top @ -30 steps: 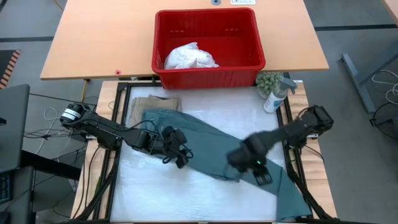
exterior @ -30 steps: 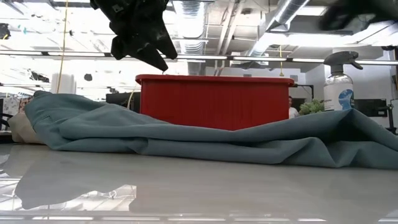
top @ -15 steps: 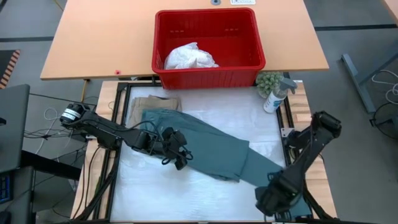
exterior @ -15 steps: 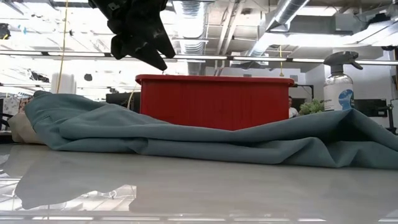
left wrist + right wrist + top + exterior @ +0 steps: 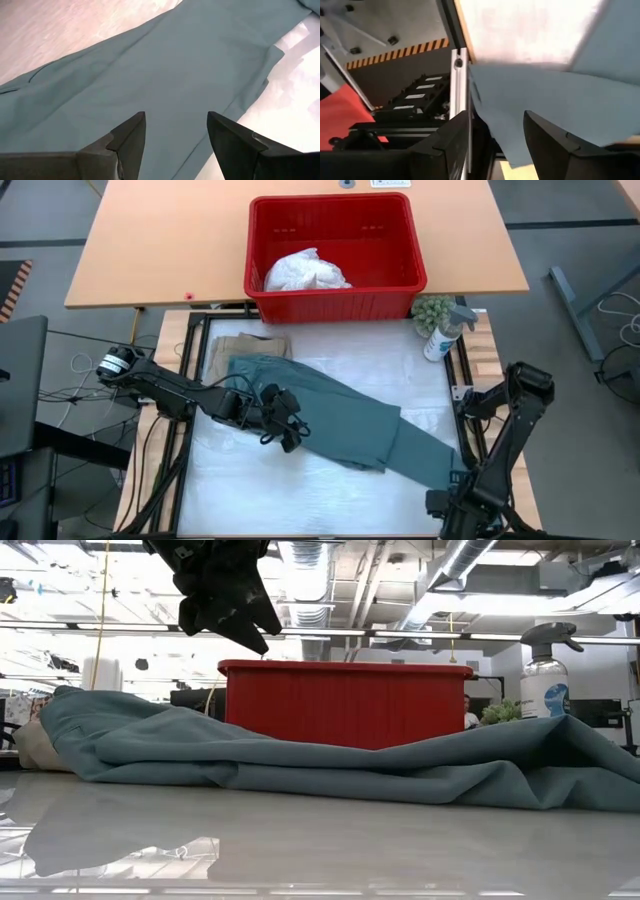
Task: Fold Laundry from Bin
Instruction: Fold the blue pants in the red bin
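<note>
The left gripper (image 5: 285,423) is open and empty above the teal garment (image 5: 340,415); the right gripper (image 5: 492,145), at 5 o'clock, is also open and empty.

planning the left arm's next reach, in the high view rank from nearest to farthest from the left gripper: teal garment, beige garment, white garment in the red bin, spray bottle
From the left gripper:
1. Dark teal-green cloth garment, directly beneath it.
2. Beige-khaki cloth garment, toward the bin.
3. White crumpled garment, inside the red plastic bin.
4. Clear plastic spray bottle, at the table's far right corner.
</note>
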